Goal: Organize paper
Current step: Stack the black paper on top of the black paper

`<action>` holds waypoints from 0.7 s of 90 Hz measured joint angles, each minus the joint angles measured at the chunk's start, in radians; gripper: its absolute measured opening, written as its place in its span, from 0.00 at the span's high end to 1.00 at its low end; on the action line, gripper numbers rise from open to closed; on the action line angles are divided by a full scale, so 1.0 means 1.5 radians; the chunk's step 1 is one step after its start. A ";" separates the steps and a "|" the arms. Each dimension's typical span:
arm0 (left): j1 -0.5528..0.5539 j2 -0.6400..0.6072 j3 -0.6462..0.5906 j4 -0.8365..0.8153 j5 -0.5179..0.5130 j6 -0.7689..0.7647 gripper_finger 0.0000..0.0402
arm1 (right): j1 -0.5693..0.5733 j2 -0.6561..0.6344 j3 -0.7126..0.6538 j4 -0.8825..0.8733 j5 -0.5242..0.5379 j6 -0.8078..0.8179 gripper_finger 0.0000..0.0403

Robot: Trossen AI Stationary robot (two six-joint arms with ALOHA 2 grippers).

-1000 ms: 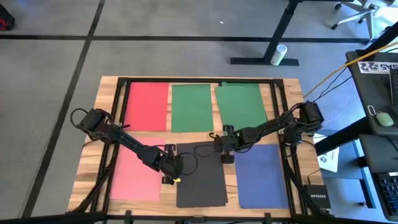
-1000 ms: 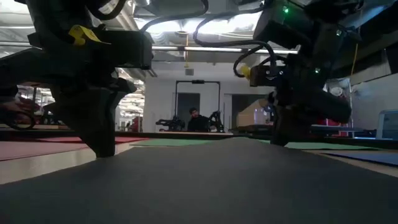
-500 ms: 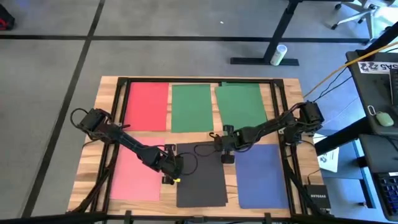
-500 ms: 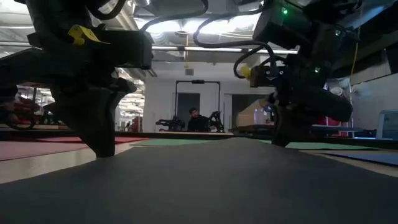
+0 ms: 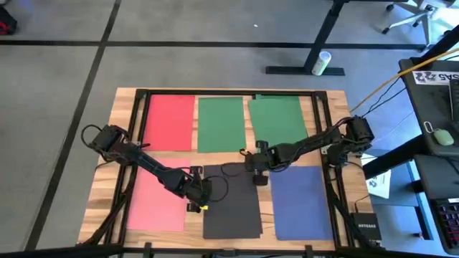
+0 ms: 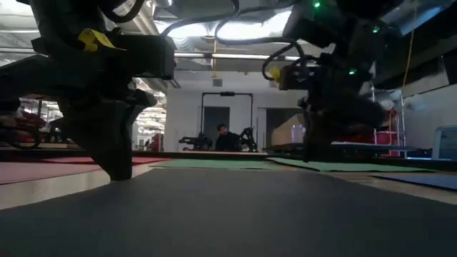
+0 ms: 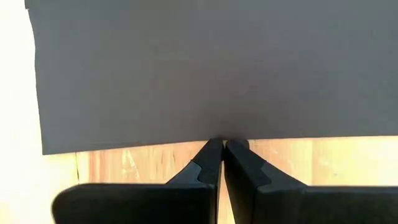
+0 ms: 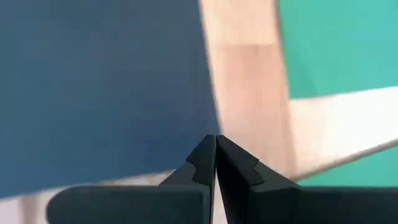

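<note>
Several sheets of paper lie flat on the wooden table. Along the far side are a red sheet [image 5: 171, 122] and two green ones [image 5: 221, 123] [image 5: 278, 120]. Along the near side are a pink sheet [image 5: 154, 204], a dark grey one [image 5: 233, 204] and a blue one [image 5: 301, 204]. My left gripper [image 5: 195, 197] is shut, its tips down at the dark grey sheet's left edge. My right gripper [image 5: 257, 178] is shut too and stands at that sheet's far right corner, beside the blue sheet. My left gripper sets its shut fingertips [image 7: 217, 144] down from above, right against the dark grey sheet's left long edge [image 7: 186, 140]. The sheet lies flat on the table. My right gripper points its shut tips down at the dark sheet's far edge [image 8: 208, 124], near the corner. I cannot tell whether they touch the paper.
A black frame [image 5: 229, 92] runs around the tabletop. A white printed sheet [image 5: 379, 183] lies off the table's right side. In the low view a person [image 6: 223, 137] sits far back in the room.
My right gripper has moved a little toward the table's left and far edges, staying shut. My left gripper has kept still.
</note>
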 joint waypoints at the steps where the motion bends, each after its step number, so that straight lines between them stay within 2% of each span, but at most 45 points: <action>1: 0.000 0.000 0.000 0.000 0.000 0.000 1.00 | -0.002 0.000 0.000 0.000 0.000 -0.002 1.00; 16: 0.000 0.000 0.000 0.000 0.000 0.000 1.00 | -0.032 0.004 0.000 0.016 -0.001 -0.027 1.00; 29: 0.000 0.000 0.000 0.000 0.000 0.002 1.00 | -0.049 0.004 -0.002 0.034 -0.032 -0.048 1.00; 63: 0.000 0.000 0.000 0.000 0.000 0.004 1.00 | -0.049 0.022 -0.019 0.054 -0.075 -0.065 1.00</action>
